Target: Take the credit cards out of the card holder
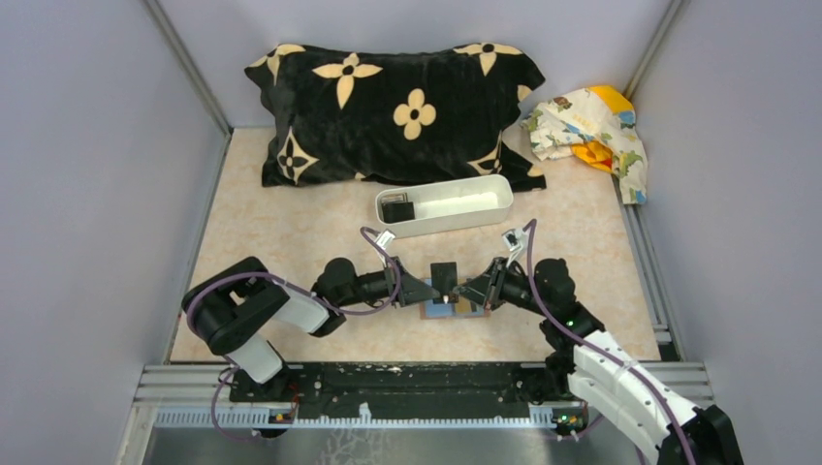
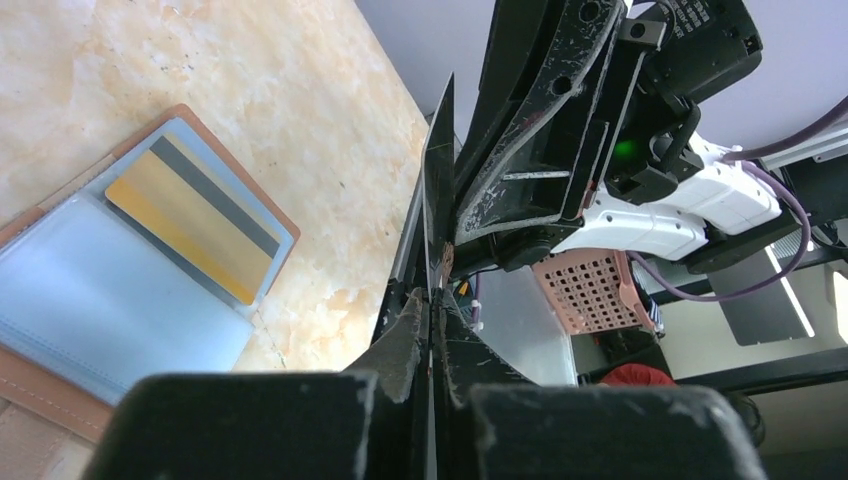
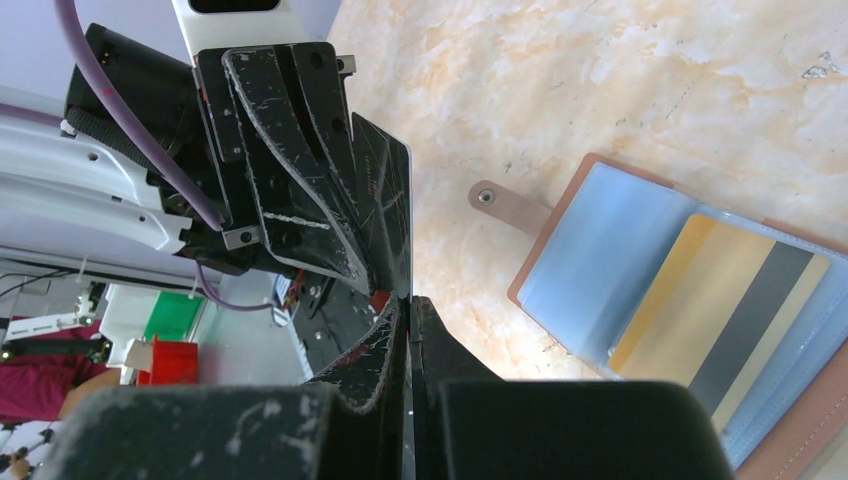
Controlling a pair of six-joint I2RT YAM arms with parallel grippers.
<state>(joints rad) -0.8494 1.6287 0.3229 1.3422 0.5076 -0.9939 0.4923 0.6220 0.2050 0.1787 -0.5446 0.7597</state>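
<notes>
An open folding card holder (image 2: pixel 90 290), brown outside with light blue clear pockets inside, lies flat on the beige marbled table (image 1: pixel 291 232), midway across and toward its near edge. A tan-yellow card (image 2: pixel 190 225) with a dark grey stripe sits tucked in one of its pockets. A short brown strap (image 3: pixel 497 203) with a metal snap juts from its rim.

A thin black card (image 1: pixel 443 277) is held flat, with bare table showing between it and the card holder in both wrist views. The left gripper (image 2: pixel 432 315) reaches in from 9 o'clock, its fingers drawn narrow and pinching one end of this card. The right gripper (image 3: pixel 410 315) comes from 3 o'clock and clamps the opposite end, so the two meet almost tip to tip. From above, both grippers and the black card cover the middle of the card holder. Only a strip of blue and brown shows at 6 o'clock of the card.

At 12 o'clock from the held card stands a long white plastic tray (image 1: pixel 465 221), with another dark card (image 1: pixel 395 208) lying in its left end. Beyond the tray, also at 12 o'clock, rests a black plush pillow (image 1: pixel 397 107) printed with cream flowers. At 2 o'clock, in the far right corner, lies a crumpled white patterned cloth (image 1: pixel 591 126) with a yellow-orange patch.
</notes>
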